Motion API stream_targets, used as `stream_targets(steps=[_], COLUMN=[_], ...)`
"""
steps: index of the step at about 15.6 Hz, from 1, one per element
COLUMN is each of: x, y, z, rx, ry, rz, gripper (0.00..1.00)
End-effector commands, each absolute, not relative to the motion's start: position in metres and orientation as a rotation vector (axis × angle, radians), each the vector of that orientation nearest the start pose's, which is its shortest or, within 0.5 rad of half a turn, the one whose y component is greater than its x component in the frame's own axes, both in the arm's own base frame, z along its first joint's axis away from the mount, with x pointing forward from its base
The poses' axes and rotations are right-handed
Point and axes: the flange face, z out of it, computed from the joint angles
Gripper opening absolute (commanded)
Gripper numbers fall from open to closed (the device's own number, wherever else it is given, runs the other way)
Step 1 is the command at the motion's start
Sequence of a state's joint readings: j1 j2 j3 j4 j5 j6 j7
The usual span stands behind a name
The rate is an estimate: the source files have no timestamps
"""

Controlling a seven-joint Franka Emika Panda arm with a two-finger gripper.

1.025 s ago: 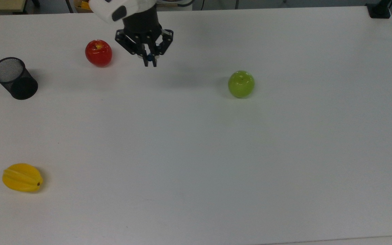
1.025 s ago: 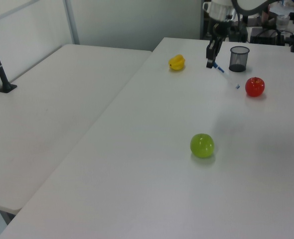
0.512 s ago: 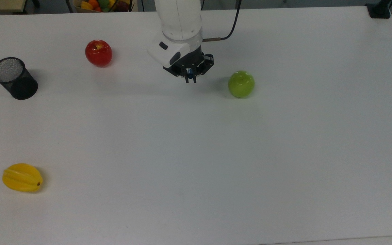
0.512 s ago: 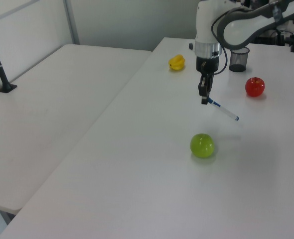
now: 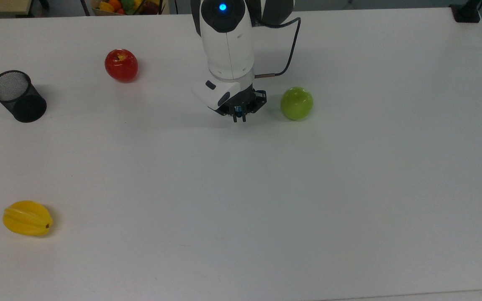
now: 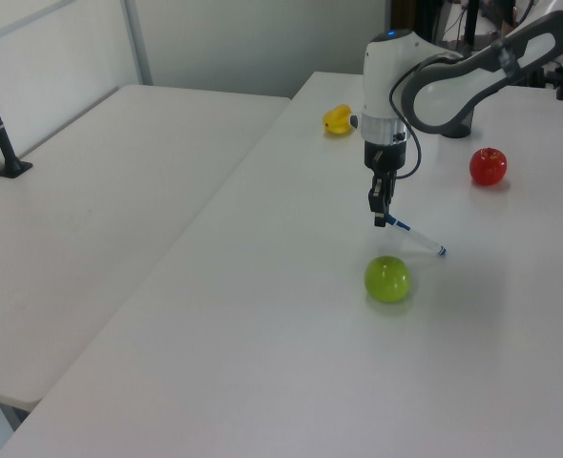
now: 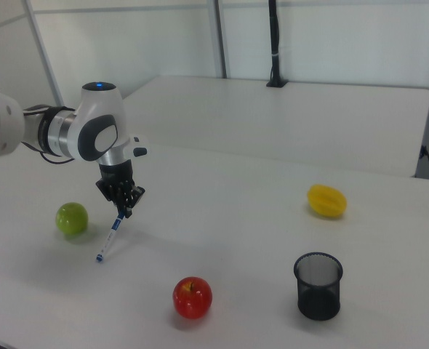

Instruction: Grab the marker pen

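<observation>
- Pen holder [image 5: 17, 96], black mesh, stands at the top view's far left on the white table [image 5: 266, 200]; it also appears at lower right of the right view [image 7: 318, 286].
- Yellow starfruit [image 5: 27, 218] lies near the top view's lower left corner, well apart from everything else; in the left view [image 6: 338, 119] it sits beyond the arm.
- Red apple [image 5: 121, 65] rests to the right of the pen holder in the top view, well apart from the gripper; seen also in the left view [image 6: 488, 166] and the right view [image 7: 193, 297].
- Gripper [image 5: 239, 118], pointing down from the white arm, hangs above the table near its middle in the top view. Its black fingers [image 6: 381, 204] are closed on the marker pen [image 6: 415, 236] at the blue-capped upper end.
- Marker pen slants down from the fingertips: toward the left view's right, and toward the right view's lower left [image 7: 109, 238], with its blue lower tip at or just above the table surface; contact cannot be told.
- Green apple [image 5: 296, 103] lies just to the right of the gripper in the top view, near but apart from it; in the left view [image 6: 387, 279] it sits just below the fingertips.
</observation>
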State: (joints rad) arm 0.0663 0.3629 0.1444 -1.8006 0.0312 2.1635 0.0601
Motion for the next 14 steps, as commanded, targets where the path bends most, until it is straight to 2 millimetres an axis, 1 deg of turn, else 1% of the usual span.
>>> stream_targets(steps=[1, 3, 4, 6, 7, 8, 9, 10, 11, 12, 14], x=[0.63, 0.63, 0.63, 0.63, 0.63, 0.63, 0.63, 0.629, 0.627, 0.623, 0.616], y=[0.135, 0.134, 0.134, 0.134, 0.134, 0.134, 0.131, 0.128, 0.127, 0.123, 0.111], z=[0.34, 0.34, 0.34, 0.343, 0.346, 0.35, 0.36, 0.375, 0.385, 0.396, 0.436], rx=[-3.077, -3.095, -3.1, -3.099, -3.1, -3.1, -3.101, -3.101, -3.103, -3.11, -3.123], ry=[-0.212, -0.235, -0.241, -0.244, -0.241, -0.242, -0.233, -0.225, -0.225, -0.219, -0.195], rz=[-0.021, -0.026, -0.025, -0.03, -0.037, -0.04, -0.056, -0.089, -0.102, -0.086, -0.102], gripper=[0.2, 0.59, 0.75, 0.95, 1.0, 1.0, 1.0, 1.0, 1.0, 1.0, 1.0])
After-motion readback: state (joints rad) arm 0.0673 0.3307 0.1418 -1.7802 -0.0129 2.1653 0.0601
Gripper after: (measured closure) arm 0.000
